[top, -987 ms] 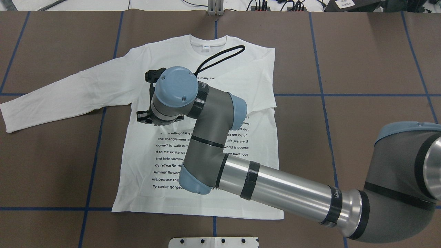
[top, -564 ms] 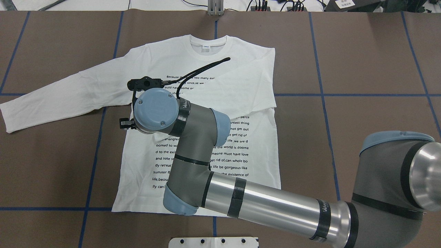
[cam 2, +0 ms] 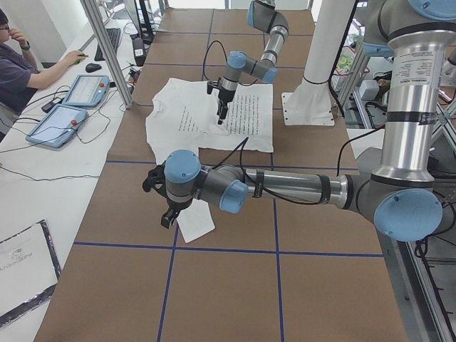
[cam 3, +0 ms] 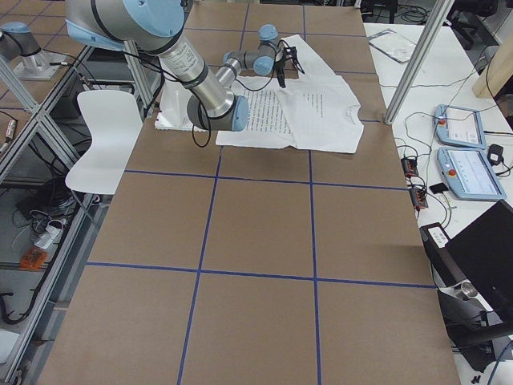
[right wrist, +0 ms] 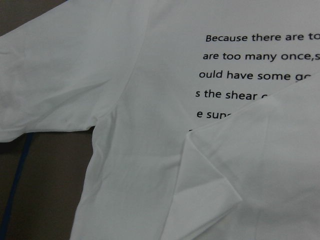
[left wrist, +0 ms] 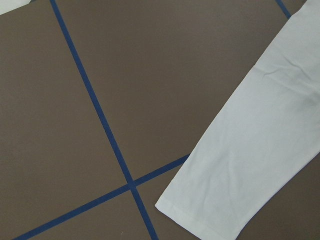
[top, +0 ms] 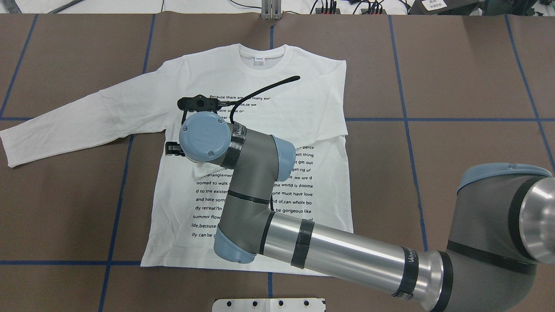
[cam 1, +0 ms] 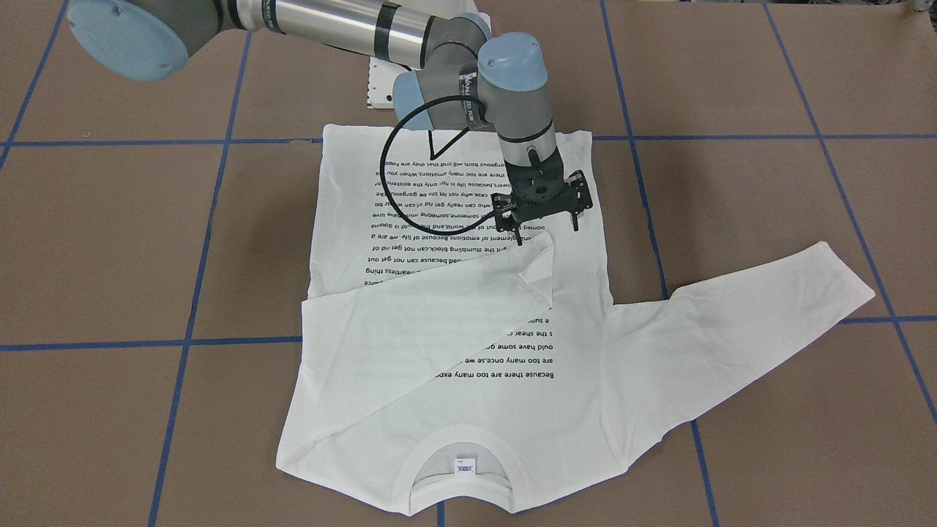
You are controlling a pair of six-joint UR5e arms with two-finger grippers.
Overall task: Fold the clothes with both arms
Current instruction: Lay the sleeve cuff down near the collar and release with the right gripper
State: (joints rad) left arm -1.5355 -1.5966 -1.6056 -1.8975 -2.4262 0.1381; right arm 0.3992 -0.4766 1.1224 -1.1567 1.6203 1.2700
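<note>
From where I stand, the white T-shirt (top: 312,91) lies flat on the brown desk (top: 455,86), print up, collar away from the robot. The sleeve on the robot's right is already laid slantwise over the chest, so I take it the first fold is done and the other sleeve comes next. The right claw (cam 1: 547,228) hangs just above the printed lines, jaws apart and empty, and the cuff of the folded sleeve (cam 1: 538,272) lies loose just beyond it. The outstretched sleeve (cam 1: 768,293) reaches well out to the robot's left. The next move, I'd guess, calls for pinching that cuff and carrying it across the body without dragging the first fold askew. Only the camera at the left end of the desk shows the left claw (cam 2: 161,199), poised over that far cuff; from there I cannot tell whether it is spread or closed. The left wrist camera looks straight down on the cuff edge (left wrist: 200,212) beside crossing blue tape lines (left wrist: 131,185). The right wrist camera gives the crease of the folded cuff up close, which the overhead camera hides behind the arm.
</note>
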